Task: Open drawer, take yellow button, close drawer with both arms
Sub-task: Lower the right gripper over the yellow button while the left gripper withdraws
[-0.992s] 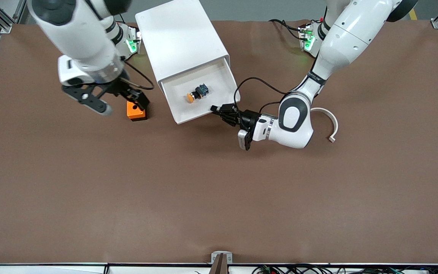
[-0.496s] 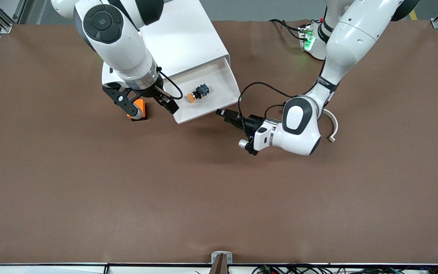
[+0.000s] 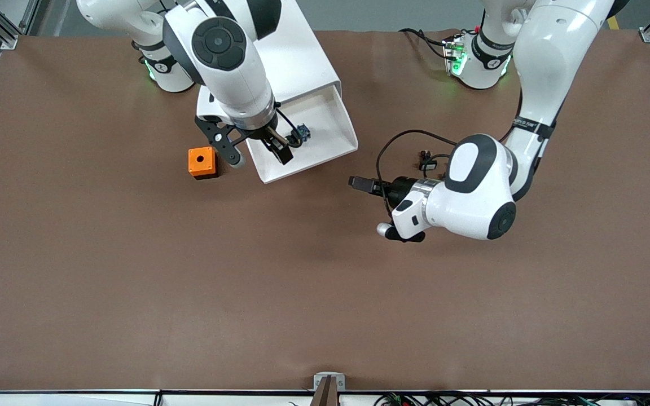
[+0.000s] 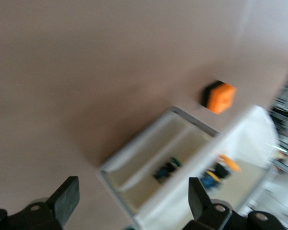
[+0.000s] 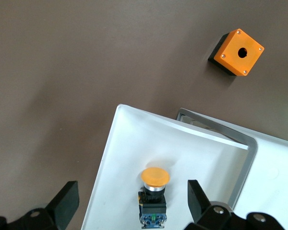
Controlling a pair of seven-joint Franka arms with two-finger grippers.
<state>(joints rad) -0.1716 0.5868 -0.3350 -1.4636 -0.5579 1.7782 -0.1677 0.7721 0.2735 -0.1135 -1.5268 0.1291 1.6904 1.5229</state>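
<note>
Left end effector (image 3: 371, 207) has let go of the drawer (image 3: 325, 148) and backed off over the bench (image 3: 302, 293), fingers released. My right end effector (image 3: 261, 153), also spread, now hangs over the button (image 5: 155, 176) — the pick comes next, I judge.

Button (image 5: 155, 177) lies in the pulled-out drawer (image 3: 333, 148); cube (image 3: 202, 162) on counter (image 3: 189, 282) beside it, toward my right arm's end; my right gripper (image 3: 257, 151) over drawer.
</note>
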